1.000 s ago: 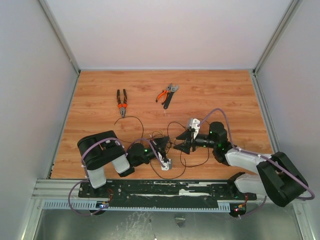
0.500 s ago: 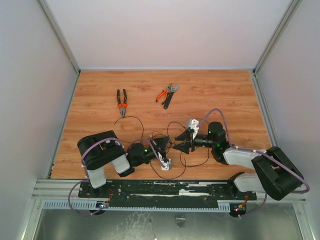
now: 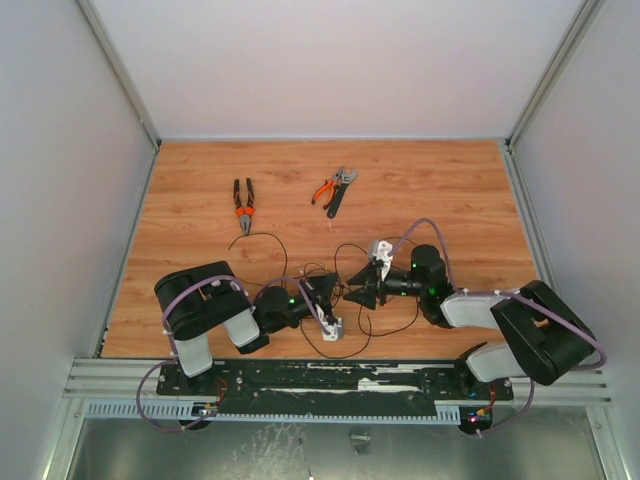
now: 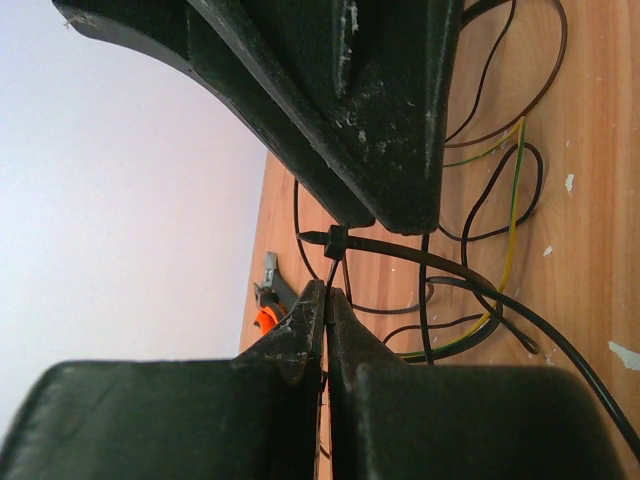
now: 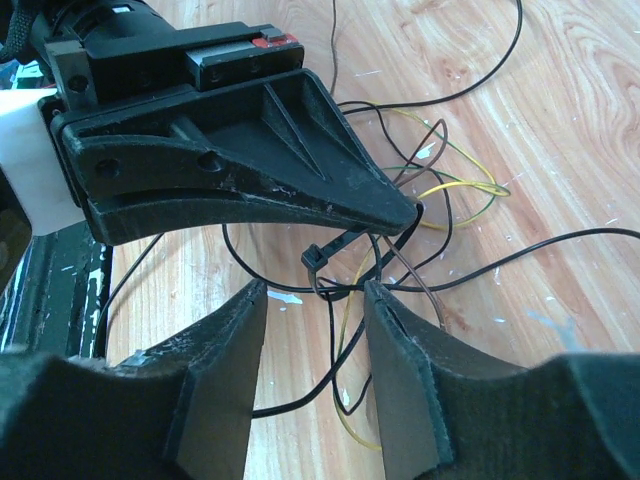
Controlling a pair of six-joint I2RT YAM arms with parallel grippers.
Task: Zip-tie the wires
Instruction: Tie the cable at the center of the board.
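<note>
I see orange-and-black pliers (image 3: 243,205) lying far left on the wooden table (image 3: 450,190). Well to their right, orange-handled cutters (image 3: 322,191) rest against a black-handled wrench (image 3: 341,188).

**Zip tie** (image 4: 400,250): a thin black plastic strip bent into a loop. Its small square head stands just beyond the fingertips of the left hand (image 4: 325,300). The fingers are closed and pinch the tail where it leaves the head. From the head, the strap curves away from the left hand.

**Wires** (image 5: 395,250): very thin strands, mostly black with some yellow-green and brown. They lie in loose overlapping loops on the tabletop (image 3: 450,190), under and around the left hand's fingertips. Several strands cross beneath the strap.
</note>
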